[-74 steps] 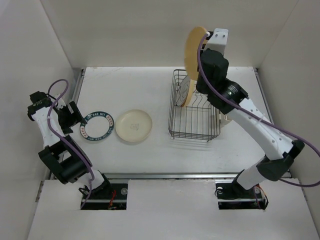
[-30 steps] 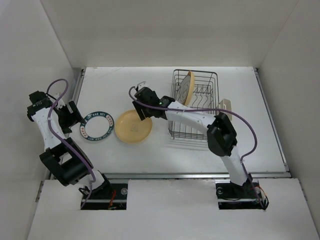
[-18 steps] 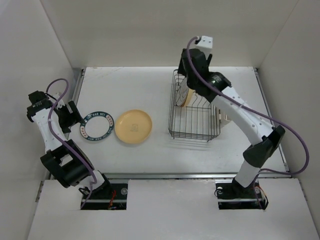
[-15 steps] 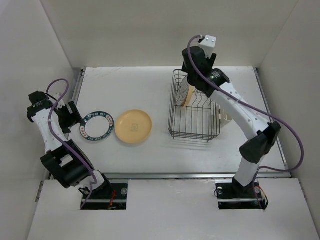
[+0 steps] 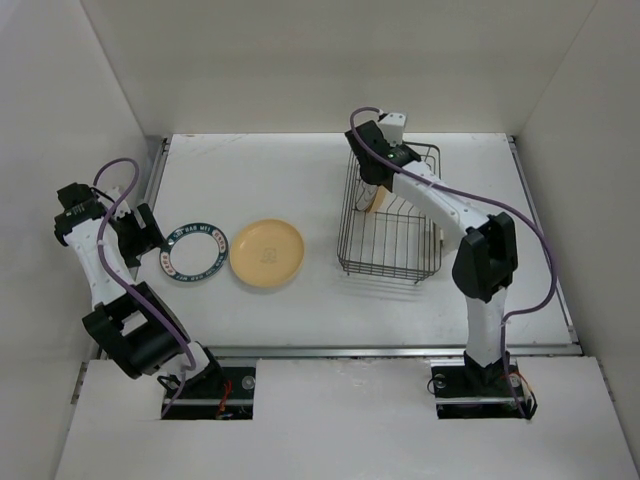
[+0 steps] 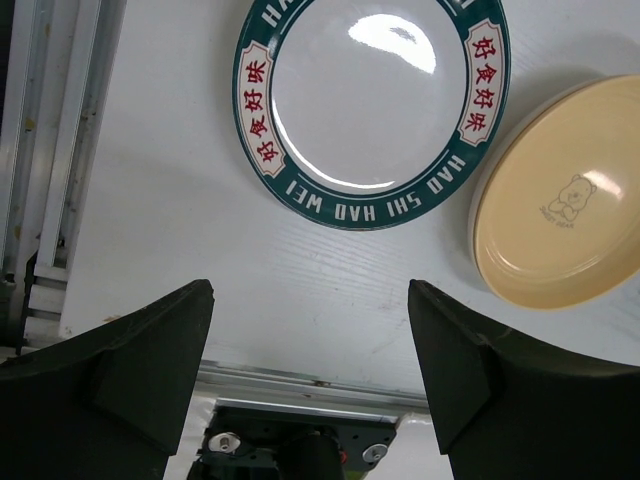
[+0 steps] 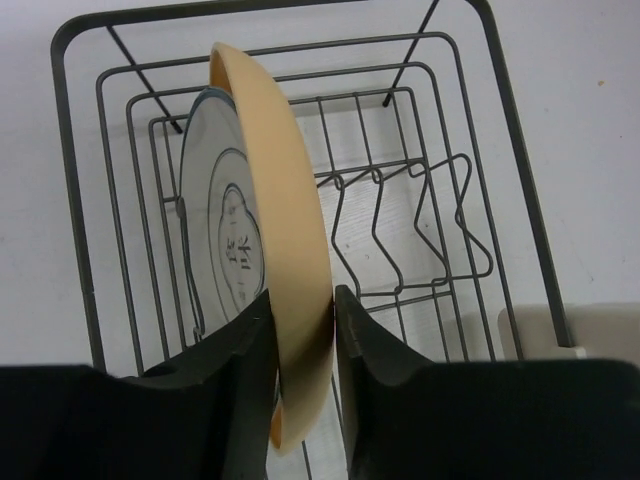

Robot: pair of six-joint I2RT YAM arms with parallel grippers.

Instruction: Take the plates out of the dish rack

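1. Half a second ago the right arm stood high over the dish rack's (image 5: 400, 235) far edge. Now the right gripper (image 7: 301, 300) is down in the rack's upper-left corner, its fingers closing around the rim of the upright tan plate (image 7: 275, 200).
2. The left gripper (image 6: 310, 290) stays spread at frame left, near the lettered plate (image 6: 370, 100).
3. A ringed white plate (image 7: 215, 230) stands close against the tan one's left face, and wire prongs (image 7: 400, 240) rise to its right.
4. The yellow bear plate (image 6: 560, 230) lies flat, centre-left.
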